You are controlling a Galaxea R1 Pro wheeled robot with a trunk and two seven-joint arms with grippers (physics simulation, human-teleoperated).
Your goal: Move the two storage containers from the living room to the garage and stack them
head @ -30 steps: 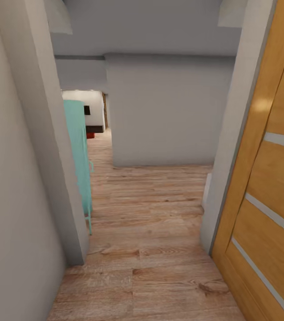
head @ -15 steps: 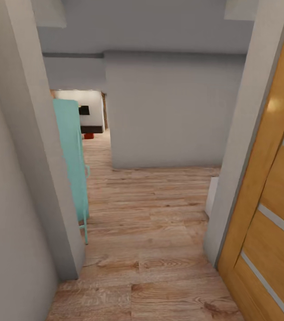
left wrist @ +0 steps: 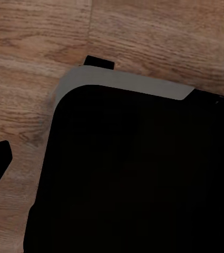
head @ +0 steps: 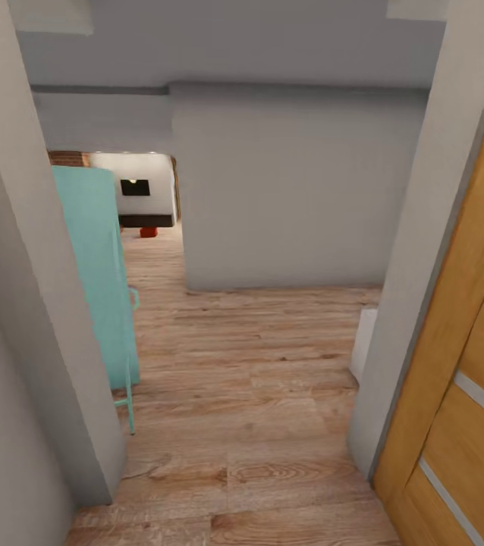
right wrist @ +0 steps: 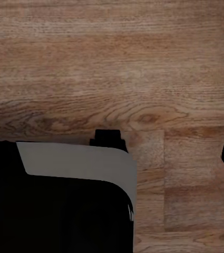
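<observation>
Past the orange-wood door (head: pixel 469 356), a teal cabinet (head: pixel 94 265) stands on wood plank flooring (head: pixel 249 379); a small red object (head: pixel 148 232) lies far beyond; claw states cannot be told

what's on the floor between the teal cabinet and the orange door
In the head view, bare wood plank floor runs between the teal cabinet and the orange door, apart from a grey wall edge and a small white box beside the door.
</observation>
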